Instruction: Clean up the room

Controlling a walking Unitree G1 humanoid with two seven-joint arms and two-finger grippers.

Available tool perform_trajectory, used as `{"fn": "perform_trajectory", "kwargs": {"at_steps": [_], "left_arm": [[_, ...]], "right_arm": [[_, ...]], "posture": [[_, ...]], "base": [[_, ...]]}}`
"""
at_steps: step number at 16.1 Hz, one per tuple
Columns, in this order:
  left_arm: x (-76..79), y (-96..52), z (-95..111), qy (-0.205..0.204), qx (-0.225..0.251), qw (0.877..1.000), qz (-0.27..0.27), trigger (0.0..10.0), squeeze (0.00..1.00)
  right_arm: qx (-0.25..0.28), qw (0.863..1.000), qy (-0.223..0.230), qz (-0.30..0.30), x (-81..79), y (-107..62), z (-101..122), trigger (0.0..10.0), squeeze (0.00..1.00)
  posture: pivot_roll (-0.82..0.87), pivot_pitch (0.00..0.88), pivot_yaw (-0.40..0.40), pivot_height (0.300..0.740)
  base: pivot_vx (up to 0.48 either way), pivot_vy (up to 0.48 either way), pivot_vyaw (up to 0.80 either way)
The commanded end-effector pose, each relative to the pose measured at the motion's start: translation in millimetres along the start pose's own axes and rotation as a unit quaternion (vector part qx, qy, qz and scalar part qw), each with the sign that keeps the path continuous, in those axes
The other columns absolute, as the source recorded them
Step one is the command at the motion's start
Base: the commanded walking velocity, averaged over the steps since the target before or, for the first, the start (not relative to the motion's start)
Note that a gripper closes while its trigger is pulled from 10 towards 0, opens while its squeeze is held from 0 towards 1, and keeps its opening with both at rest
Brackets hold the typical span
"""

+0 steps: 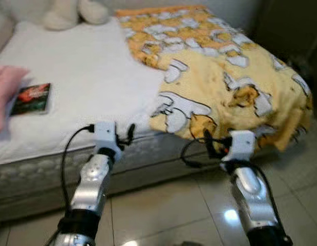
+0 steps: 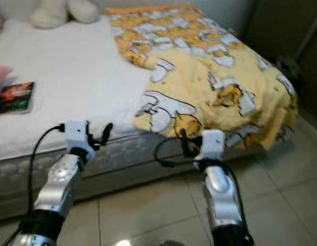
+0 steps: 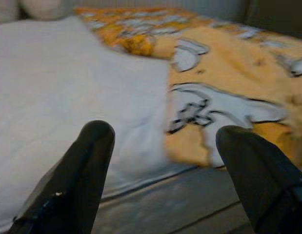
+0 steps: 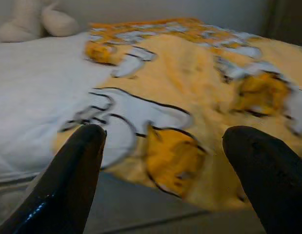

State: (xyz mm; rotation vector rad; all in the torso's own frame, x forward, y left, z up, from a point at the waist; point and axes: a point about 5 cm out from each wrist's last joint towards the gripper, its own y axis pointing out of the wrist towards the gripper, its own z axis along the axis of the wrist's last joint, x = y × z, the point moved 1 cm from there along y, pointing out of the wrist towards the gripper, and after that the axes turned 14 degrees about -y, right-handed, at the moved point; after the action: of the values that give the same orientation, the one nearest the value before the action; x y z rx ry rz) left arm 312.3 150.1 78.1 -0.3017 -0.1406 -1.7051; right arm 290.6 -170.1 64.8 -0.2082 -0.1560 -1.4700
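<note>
A: Starting nearest, what do the two arms have?

B: Nothing. The left tool [image 1: 123, 139] and the right tool [image 1: 213, 146] both hover above the glossy pale tiled floor [image 1: 163, 205], just short of the bed's edge. In each wrist view the black fingers [image 3: 77, 175] stand wide apart, released, with only bedding between them.

A: So how far along is the tidying?

B: Barely begun, I judge. The yellow blanket with white-and-black cartoon prints [image 1: 219, 77] lies rumpled over the right half of the bed, one corner drooping past the quilted grey mattress side [image 1: 56, 169] towards the floor. It looks soft and thin, so it should fold easily.

A: And further back?

B: The white sheet [image 1: 81, 77] is smooth and flat. A small dark rectangular book with a red cover picture [image 1: 32, 98] lies on it at the left, just beside a pink cushion [image 1: 4, 92]. At the far end sits a cream plush toy [image 1: 74, 13], fuzzy and rounded. All of it looks left to sort.
</note>
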Motion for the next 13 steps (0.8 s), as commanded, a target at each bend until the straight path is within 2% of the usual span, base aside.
{"fn": "perform_trajectory", "kwargs": {"at_steps": [1, 2, 4, 9, 13], "left_arm": [[-9.0, -4.8, 5, 0.003, 0.013, 1.000, 0.008, 10.0, 0.00], [-15.3, -6.7, 2, 0.004, 0.008, 1.000, 0.025, 10.0, 0.00], [-30.4, -3.7, 2, 0.040, 0.000, 0.996, 0.082, 10.0, 0.00], [-28.7, 5.2, 5, 0.031, -0.010, 0.998, 0.058, 10.0, 0.00], [-20.1, 13.9, 8, 0.040, -0.009, 0.998, 0.044, 10.0, 0.00]], "right_arm": [[0.017, 1.000, 0.012, -0.013, 2.4, 1.4, 7, 10.0, 0.00], [0.018, 0.999, 0.019, -0.025, 6.2, 0.7, 7, 10.0, 0.00], [0.009, 0.999, 0.034, -0.034, 7.8, 1.8, 4, 10.0, 0.00], [0.018, 1.000, 0.016, -0.009, -2.2, 4.1, 8, 10.0, 0.00], [0.033, 0.999, 0.008, 0.003, -7.0, 5.5, 14, 10.0, 0.00]], "posture": [[-0.07, 0.000, 0.013, 0.740], [-0.07, 0.000, 0.011, 0.740], [-0.06, 0.000, 0.016, 0.740], [-0.09, 0.000, 0.041, 0.740], [-0.11, 0.000, 0.056, 0.740]], "base": [[0.000, 0.000, -0.57], [0.000, 0.000, -0.57], [0.000, 0.000, -0.57], [0.050, 0.053, -0.57], [0.322, 0.354, 0.00]]}}
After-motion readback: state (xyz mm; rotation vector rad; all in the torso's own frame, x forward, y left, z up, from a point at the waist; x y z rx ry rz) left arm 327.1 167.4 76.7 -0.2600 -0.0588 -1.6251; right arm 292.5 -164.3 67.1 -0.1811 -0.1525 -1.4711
